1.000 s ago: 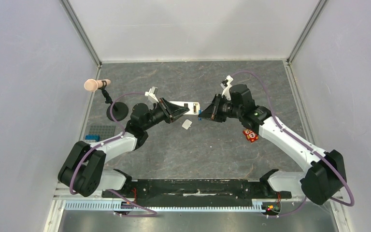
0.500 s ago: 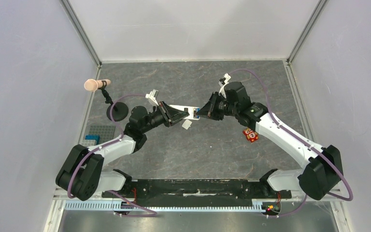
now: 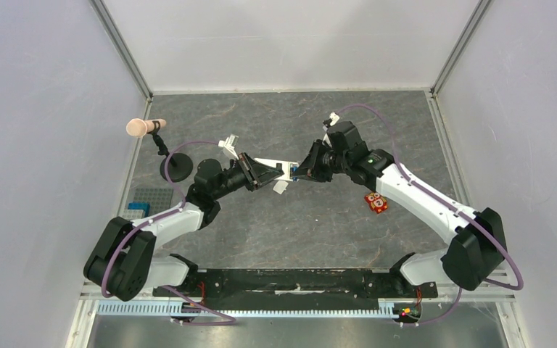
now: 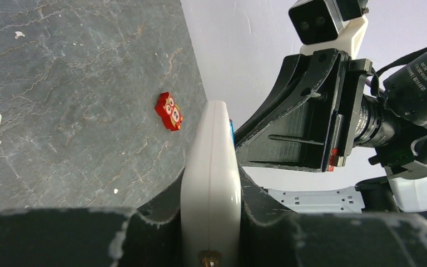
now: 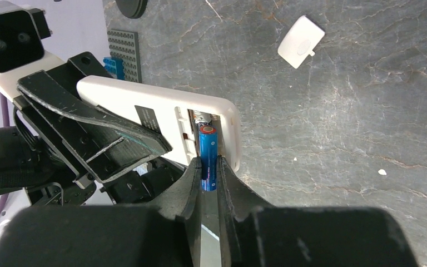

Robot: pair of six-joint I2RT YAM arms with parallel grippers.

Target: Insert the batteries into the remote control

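Batteries like this one are light, hard and slick-skinned, so a round cell can roll or shoot out of a loose pinch. The grip belongs on the rear half of the barrel, leaving the front end free to enter the slot. Closest in the right wrist view, the right gripper [image 5: 207, 169] is closed on the blue battery [image 5: 207, 146] in just that way. The battery's nose lies in the open bay at the end of the remote control [image 5: 144, 103], near the spring [image 5: 201, 115]. Whether the slot beside it is filled I cannot tell.

The remote looks like a stiff, light plastic shell. It is held off the table [image 3: 290, 232] by the left gripper [image 4: 211, 186], which is clamped across its body, back from the bay. Both arms reach forward and inward from their bases, elbows bent, so the two grippers face each other over the middle of the table.

Beyond them, on the surface, lie the white cover [image 5: 301, 49] and an orange owl-faced tile [image 4: 169, 111]. Farther off sits a grey studded plate [image 5: 125, 47].
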